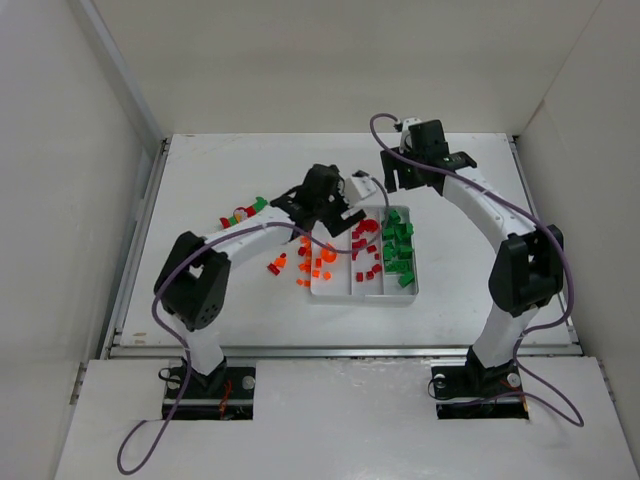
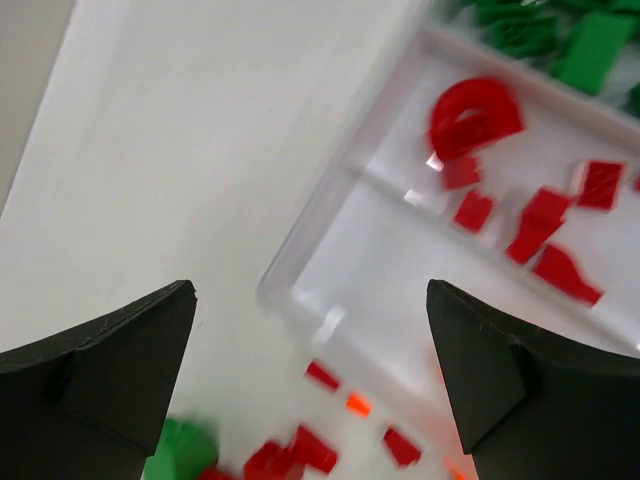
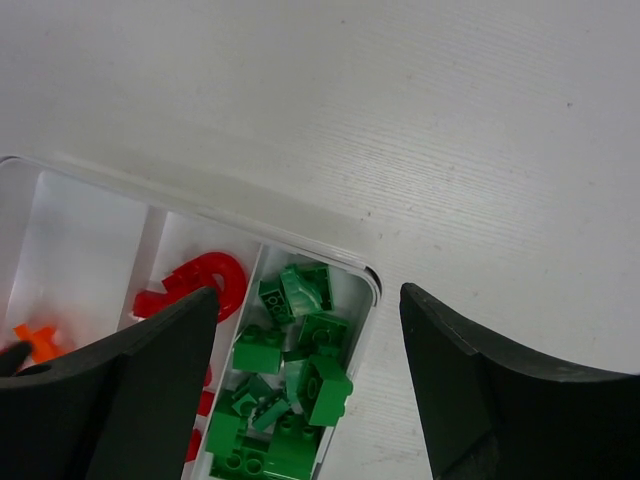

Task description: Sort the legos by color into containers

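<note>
1. Layout: the shallow white plastic tray (image 1: 362, 296) with three long compartments sits mid-counter (image 1: 220, 170). The small green plastic bricks (image 3: 300, 370) are piled in its right compartment. The small red plastic bricks (image 2: 540, 225) are in the middle one, and a few bright orange plastic bricks (image 1: 325, 255) are in the left one.
2. Not sorted yet: some loose orange bricks (image 1: 276, 266) lie on the counter just left of the tray. A little red-and-green cluster (image 1: 240, 213) sits well apart from it, further off to the left.
3. The left jaws are spread wide with nothing between them, hovering over the tray's far-left corner. That wrist view is pretty blurry, so I won't say more about what's under them.
4. The right jaws are also apart and empty, hanging over the far end of the tray by the green pile.
5. My read is that we're between picks: nothing in hand, and the next brick needs fetching.
6. The loose orange bricks look like the easy target, since the left arm is nearest. It'd need to come down over one outlying piece, straddle only that one, close, then carry it to the left compartment. These things are tiny and bunched up, so grabbing two or nudging the neighbours is the risk.
</note>
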`<state>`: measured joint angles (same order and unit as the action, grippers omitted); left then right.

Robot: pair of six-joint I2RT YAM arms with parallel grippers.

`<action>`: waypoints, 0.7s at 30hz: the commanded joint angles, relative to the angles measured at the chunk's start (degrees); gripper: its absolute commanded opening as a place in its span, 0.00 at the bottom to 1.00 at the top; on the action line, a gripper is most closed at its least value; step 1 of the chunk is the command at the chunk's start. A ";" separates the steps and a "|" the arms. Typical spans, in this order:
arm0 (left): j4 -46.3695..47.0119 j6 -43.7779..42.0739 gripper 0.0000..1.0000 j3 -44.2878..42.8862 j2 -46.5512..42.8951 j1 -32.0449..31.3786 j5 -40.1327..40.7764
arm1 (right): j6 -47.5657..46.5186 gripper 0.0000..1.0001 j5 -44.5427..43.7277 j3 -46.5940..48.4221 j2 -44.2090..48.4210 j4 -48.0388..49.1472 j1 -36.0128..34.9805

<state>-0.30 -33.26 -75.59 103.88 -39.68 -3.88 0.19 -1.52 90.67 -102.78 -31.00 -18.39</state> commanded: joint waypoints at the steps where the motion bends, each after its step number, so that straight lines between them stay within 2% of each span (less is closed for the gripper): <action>1: -2.68 4.51 1.00 3.42 -8.85 5.56 5.30 | -0.54 0.79 -0.50 3.89 2.76 3.14 -1.02; 3: -6.36 6.27 1.00 3.96 -12.02 10.38 3.45 | -0.54 0.79 -1.21 3.90 2.24 3.14 -1.82; 4: -7.78 6.27 1.00 4.66 -12.73 12.07 -0.13 | -0.54 0.79 -1.21 3.90 2.24 3.14 -2.52; 7: -14.72 2.68 0.98 5.71 -13.52 17.60 -7.09 | 0.86 0.79 -1.21 3.90 1.62 3.14 -4.27; 12: -19.74 -0.75 0.66 8.44 -10.28 22.01 -9.13 | 2.54 0.79 -4.01 1.88 1.62 3.67 -7.62; 13: -18.96 -1.54 0.64 9.14 -10.27 22.71 -9.65 | 2.54 0.79 -4.02 1.01 1.62 3.67 -8.15; 16: -17.03 -6.28 0.64 11.95 -10.27 23.25 -10.27 | 2.54 0.79 -4.71 0.29 1.62 3.67 -9.38; 18: -16.49 -7.78 0.68 12.57 -10.27 23.25 -10.97 | 2.54 0.79 -5.33 0.29 1.62 3.05 -9.90; 19: -16.49 -8.92 0.73 12.05 -6.53 24.38 -10.97 | 2.54 0.79 -5.95 -0.32 2.23 2.45 -9.91; 21: -16.49 -8.93 0.73 10.74 -5.45 24.39 -10.45 | 2.54 0.79 -6.47 -0.32 2.76 1.92 -9.91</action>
<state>-17.23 -39.53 -62.92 95.88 -16.27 -13.08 1.98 -5.65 90.89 -102.74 -29.76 -28.21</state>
